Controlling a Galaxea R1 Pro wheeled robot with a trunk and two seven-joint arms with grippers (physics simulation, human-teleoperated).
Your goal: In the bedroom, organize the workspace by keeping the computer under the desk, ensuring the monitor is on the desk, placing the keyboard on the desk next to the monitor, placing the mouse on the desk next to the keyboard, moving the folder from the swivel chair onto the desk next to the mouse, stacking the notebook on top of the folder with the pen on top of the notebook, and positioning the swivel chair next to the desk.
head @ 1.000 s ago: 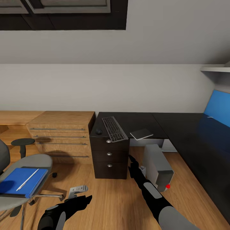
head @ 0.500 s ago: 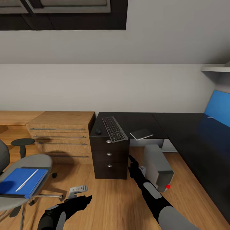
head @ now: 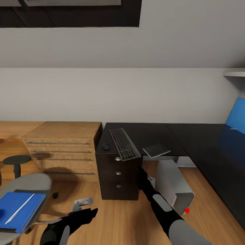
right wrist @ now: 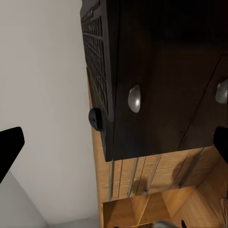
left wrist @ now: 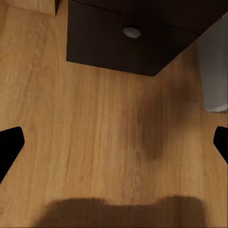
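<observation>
Head view: the right pincer (head: 141,169), fingers spread and empty, points at the black drawer unit (head: 118,175). The left pincer (head: 89,212), equally spread and empty, hangs low over the plank floor (head: 112,217).

Completed, by judgement: slim dark-grey keyboard (head: 125,143) and small black mouse (head: 106,146) lie on the black tabletop (head: 190,136); boxy light-grey computer tower (head: 175,186) sits beneath it.

Outstanding: thin grey notebook (head: 156,150) lies unstacked; bright-blue folder (head: 20,211) with white pen (head: 19,208) remains on the grey swivel chair (head: 29,183), well apart. A monitor stands on the visible tabletop.
</observation>
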